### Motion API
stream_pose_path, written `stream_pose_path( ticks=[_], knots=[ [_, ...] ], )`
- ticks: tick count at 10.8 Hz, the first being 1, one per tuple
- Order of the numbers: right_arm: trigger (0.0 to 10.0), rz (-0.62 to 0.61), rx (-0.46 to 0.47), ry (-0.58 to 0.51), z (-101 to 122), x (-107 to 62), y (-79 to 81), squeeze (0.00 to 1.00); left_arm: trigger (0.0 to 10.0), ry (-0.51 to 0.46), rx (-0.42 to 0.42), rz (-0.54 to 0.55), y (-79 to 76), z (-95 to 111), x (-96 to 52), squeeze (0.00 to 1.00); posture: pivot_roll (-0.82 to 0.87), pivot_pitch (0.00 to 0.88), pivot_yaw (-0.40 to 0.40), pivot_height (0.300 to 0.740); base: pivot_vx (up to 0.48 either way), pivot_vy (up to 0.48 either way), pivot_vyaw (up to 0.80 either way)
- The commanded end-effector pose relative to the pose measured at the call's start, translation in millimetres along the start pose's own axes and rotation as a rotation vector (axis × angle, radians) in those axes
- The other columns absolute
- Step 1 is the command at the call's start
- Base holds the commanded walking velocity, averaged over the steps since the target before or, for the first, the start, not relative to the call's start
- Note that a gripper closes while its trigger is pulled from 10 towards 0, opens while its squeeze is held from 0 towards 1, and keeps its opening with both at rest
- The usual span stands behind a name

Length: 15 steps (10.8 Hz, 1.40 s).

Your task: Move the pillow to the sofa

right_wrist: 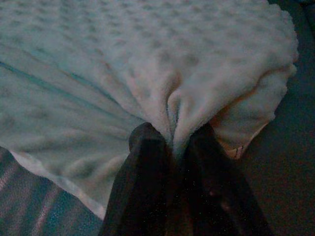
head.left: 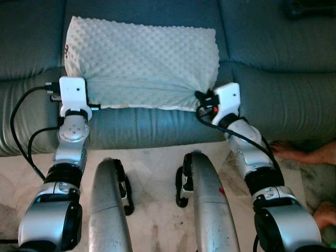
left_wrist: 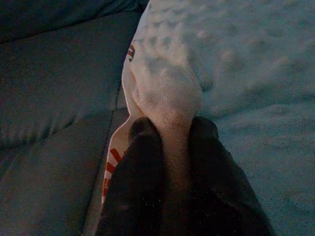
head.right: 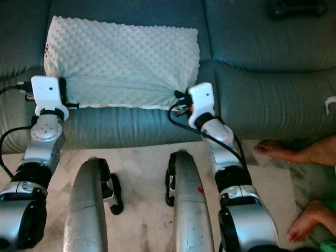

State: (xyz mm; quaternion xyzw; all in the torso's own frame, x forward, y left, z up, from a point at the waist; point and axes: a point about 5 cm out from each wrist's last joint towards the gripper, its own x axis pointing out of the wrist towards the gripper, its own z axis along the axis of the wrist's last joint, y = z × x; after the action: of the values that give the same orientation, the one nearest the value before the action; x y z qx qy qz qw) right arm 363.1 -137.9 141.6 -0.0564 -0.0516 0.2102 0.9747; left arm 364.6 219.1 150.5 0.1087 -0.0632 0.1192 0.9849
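A pale mint pillow (head.left: 139, 60) with a dotted texture lies on the seat of the grey-blue sofa (head.left: 283, 94). My left gripper (left_wrist: 170, 130) is shut on the pillow's near left corner, pinching a fold of fabric between its black fingers (left_wrist: 140, 147). At the near right corner my right gripper (right_wrist: 172, 135) is shut on a bunched fold of the pillow (right_wrist: 147, 64). From the head, the white wrist housings sit at both front corners, left (head.left: 72, 94) and right (head.left: 227, 100).
The sofa's front edge runs across beneath my arms, with a marble floor (head.left: 157, 163) below it. A person's bare feet (head.right: 283, 149) rest on the floor at the right. A dark object (head.right: 298, 7) lies on the sofa's far right.
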Motion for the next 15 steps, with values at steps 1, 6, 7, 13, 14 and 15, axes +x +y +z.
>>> stream_pose_path(
  ticks=[1, 6, 7, 13, 14, 15],
  knots=[
    [10.0, -0.061, 0.013, 0.05, -14.5, -11.9, -11.9, 1.0, 10.0, 0.075, -0.001, 0.046, 8.3, -20.1, -8.0, 1.0, -0.11, 0.546, -0.077, 0.617, 0.0, 0.0, 0.0],
    [10.0, -0.06, 0.001, 0.048, -17.9, -14.3, -10.9, 1.0, 10.0, 0.072, -0.016, 0.043, 7.8, -20.2, -7.7, 1.0, -0.1, 0.519, -0.078, 0.617, 0.0, 0.0, 0.0],
    [10.0, -0.058, -0.001, 0.047, -17.5, -13.9, -10.7, 1.0, 10.0, 0.072, -0.019, 0.039, 5.9, -19.8, -7.2, 1.0, -0.1, 0.509, -0.079, 0.617, 0.0, 0.0, 0.0],
    [10.0, -0.01, 0.006, 0.07, -31.6, -20.4, 6.6, 1.0, 10.0, 0.077, -0.043, -0.004, -16.0, -26.0, -18.0, 1.0, -0.07, 0.472, -0.092, 0.617, 0.0, 0.0, 0.0],
    [10.0, -0.008, 0.005, 0.071, -32.3, -21.6, 6.5, 1.0, 10.0, 0.079, -0.044, -0.008, -17.2, -26.8, -18.8, 1.0, -0.07, 0.466, -0.094, 0.617, 0.0, 0.0, 0.0],
    [10.0, -0.009, 0.004, 0.077, -35.6, -25.7, 6.4, 1.0, 10.0, 0.084, -0.055, -0.029, -21.7, -27.7, -21.6, 1.0, -0.07, 0.454, -0.1, 0.617, 0.0, 0.0, 0.0]
  ],
)
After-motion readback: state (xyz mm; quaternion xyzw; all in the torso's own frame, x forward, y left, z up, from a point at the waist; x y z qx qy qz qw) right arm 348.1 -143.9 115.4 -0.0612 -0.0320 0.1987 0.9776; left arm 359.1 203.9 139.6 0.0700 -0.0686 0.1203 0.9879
